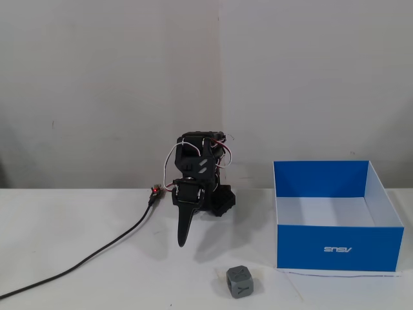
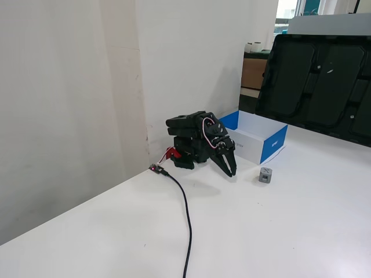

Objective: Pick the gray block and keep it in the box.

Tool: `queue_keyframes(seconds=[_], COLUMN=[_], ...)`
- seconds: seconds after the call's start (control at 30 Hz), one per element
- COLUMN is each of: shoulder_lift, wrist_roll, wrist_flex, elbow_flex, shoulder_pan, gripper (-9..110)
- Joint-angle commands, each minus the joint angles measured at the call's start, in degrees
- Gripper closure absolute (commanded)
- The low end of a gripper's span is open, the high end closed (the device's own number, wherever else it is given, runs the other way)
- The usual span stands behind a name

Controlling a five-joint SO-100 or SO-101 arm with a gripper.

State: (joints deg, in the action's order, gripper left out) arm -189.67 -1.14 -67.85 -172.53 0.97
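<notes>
The gray block [image 1: 239, 281] sits on the white table near the front, just left of the box's front left corner; it also shows in the other fixed view [image 2: 265, 175]. The box [image 1: 335, 248], a blue tray with a white inside, stands at the right, and shows behind the arm in the other fixed view [image 2: 272, 144]; it looks empty. My gripper [image 1: 183, 240] hangs folded at the arm's base, fingers together and pointing down to the table, holding nothing. It is well left of and behind the block. It also shows in the other fixed view [image 2: 231, 172].
A black cable [image 1: 97, 253] runs from the arm's base to the front left across the table. A wall stands close behind the arm. In a fixed view, dark trays [image 2: 324, 75] lean at the table's far side.
</notes>
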Motion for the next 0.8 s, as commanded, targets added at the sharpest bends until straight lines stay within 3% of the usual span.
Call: queue_keyframes(seconds=[0.0,0.77], shoulder_lift=[-6.86,-6.86], wrist_roll=[-0.09,2.72], wrist_flex=[-0.35,0.09], elbow_flex=[-0.53,1.49], shoulder_pan=[-0.44,-2.20], gripper=[101,101])
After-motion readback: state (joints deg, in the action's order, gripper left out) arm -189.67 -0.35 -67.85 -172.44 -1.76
